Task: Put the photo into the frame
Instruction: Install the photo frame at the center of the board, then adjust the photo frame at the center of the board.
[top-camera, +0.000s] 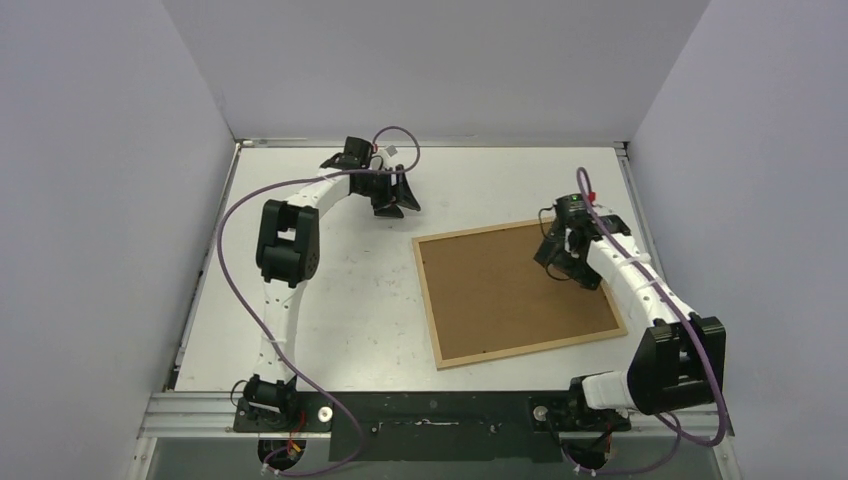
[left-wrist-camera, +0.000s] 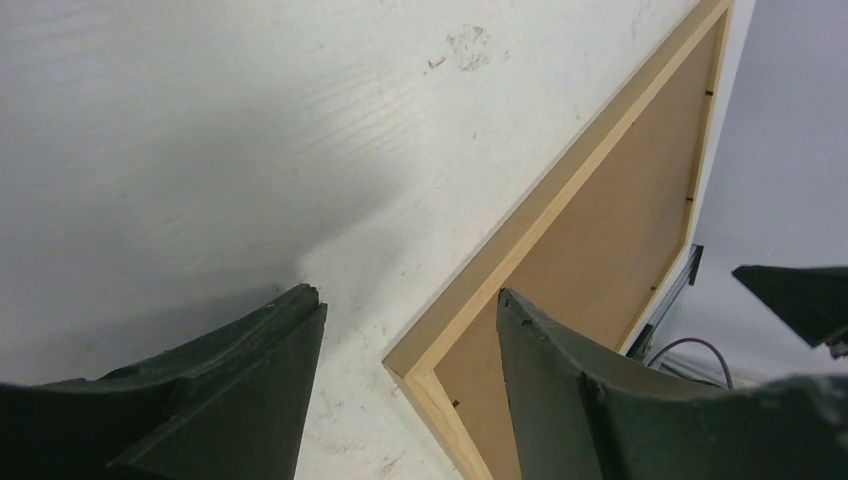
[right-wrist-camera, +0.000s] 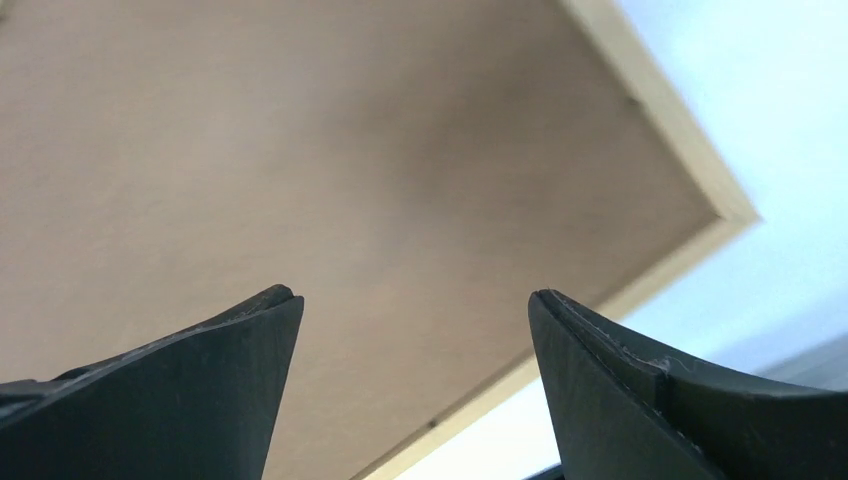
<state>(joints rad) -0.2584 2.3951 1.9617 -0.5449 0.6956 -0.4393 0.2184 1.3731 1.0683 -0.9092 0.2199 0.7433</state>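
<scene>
Left end effector: released, fingers spread, nothing between them. I see it over bare table, off the far-left corner of the frame and not touching it. In my left wrist view that corner shows in the gap between the fingertips, lying flat on the table beneath.

Right end effector: released too, fingers set wide, holding nothing. It hangs over the brown backing panel, toward the frame's far-right corner. The fingertips are clear of the panel, not touching it.

The frame lies flat on the table, right of centre and turned slightly askew to the table edges. The backing panel sits inside the wood strips and fills the opening. The photo: I can't see it in any view, so I can't say where it is.

Both arms reach out from the near edge, and their purple cables hang free.
</scene>
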